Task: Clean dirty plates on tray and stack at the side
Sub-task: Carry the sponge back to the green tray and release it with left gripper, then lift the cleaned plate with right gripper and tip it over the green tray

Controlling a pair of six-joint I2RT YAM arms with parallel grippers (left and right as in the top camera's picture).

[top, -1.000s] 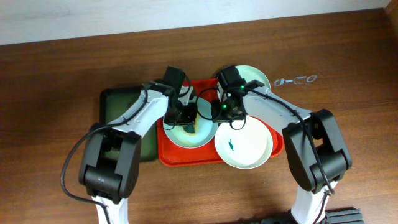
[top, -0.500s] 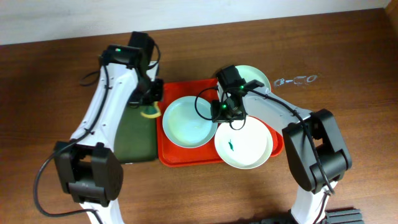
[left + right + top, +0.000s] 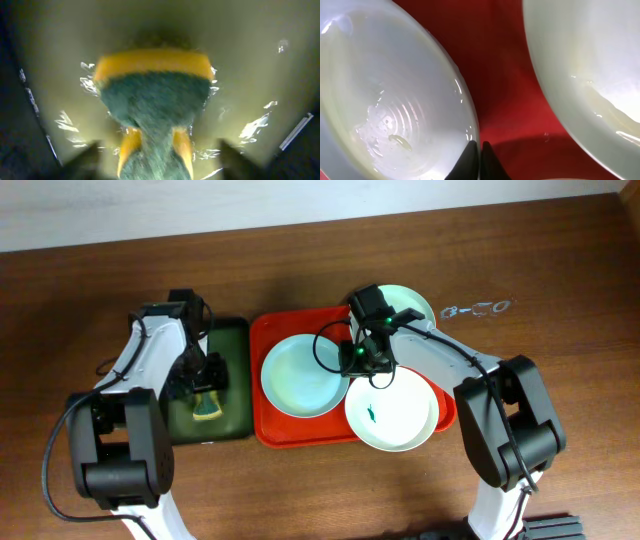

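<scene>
On the red tray (image 3: pixel 290 432) lies a plate (image 3: pixel 300 375) with a wet, clean-looking centre. My right gripper (image 3: pixel 362 358) is shut on its right rim, and the wrist view shows the gripper (image 3: pixel 480 150) pinching that plate (image 3: pixel 395 100). A second plate (image 3: pixel 393 415) with a green smear overlaps the tray's front right. Another plate (image 3: pixel 408 302) lies at the back right, partly under the right arm. My left gripper (image 3: pixel 203 385) stands open over a yellow-and-green sponge (image 3: pixel 155 95), its fingers clear of both sides.
The sponge (image 3: pixel 207 408) lies on a dark green tray (image 3: pixel 235 340) left of the red one. A small clear object (image 3: pixel 478 309) sits on the brown table at the back right. The table's far edge meets a pale wall.
My left arm carried the sponge from the middle plate leftward to the green tray, then opened and let it go. The right arm has not moved.
</scene>
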